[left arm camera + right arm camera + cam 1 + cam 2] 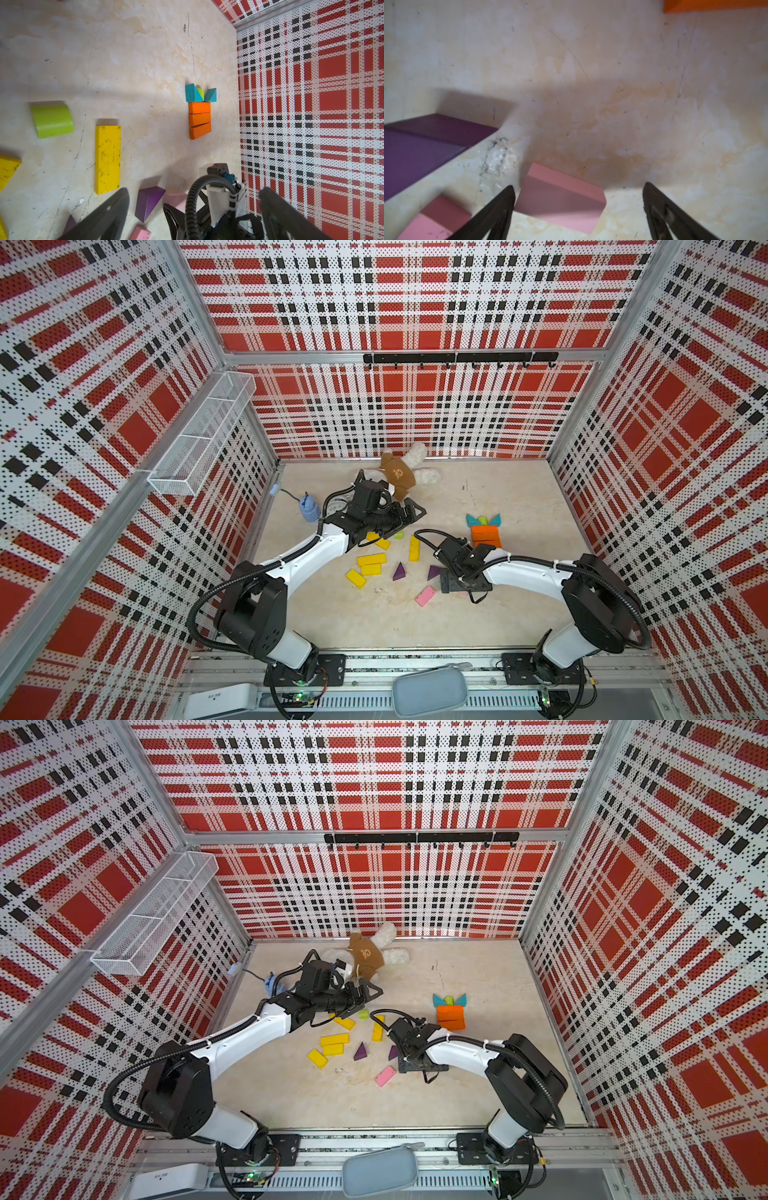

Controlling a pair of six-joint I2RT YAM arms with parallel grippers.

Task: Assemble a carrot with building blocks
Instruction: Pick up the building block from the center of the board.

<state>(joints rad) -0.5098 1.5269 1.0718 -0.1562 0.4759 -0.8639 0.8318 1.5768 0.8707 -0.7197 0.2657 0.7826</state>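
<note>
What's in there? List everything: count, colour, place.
orange blocks: three, orange, row on the right
teal triangles: two, teal, at row's far end
green cylinders: two, lime, one between triangles, one loose
yellow blocks: at least five, yellow, centre
purple triangles: two, purple, centre
pink blocks: two, pink, centre
plush toy: one, brown-white, far edge
blue item: one, blue, far left
wire basket: one, white, left wall
hook rail: one, black, back wall
pouch: one, grey, front
left gripper: one, black, open
right gripper: one, black, open around a pink block
</note>
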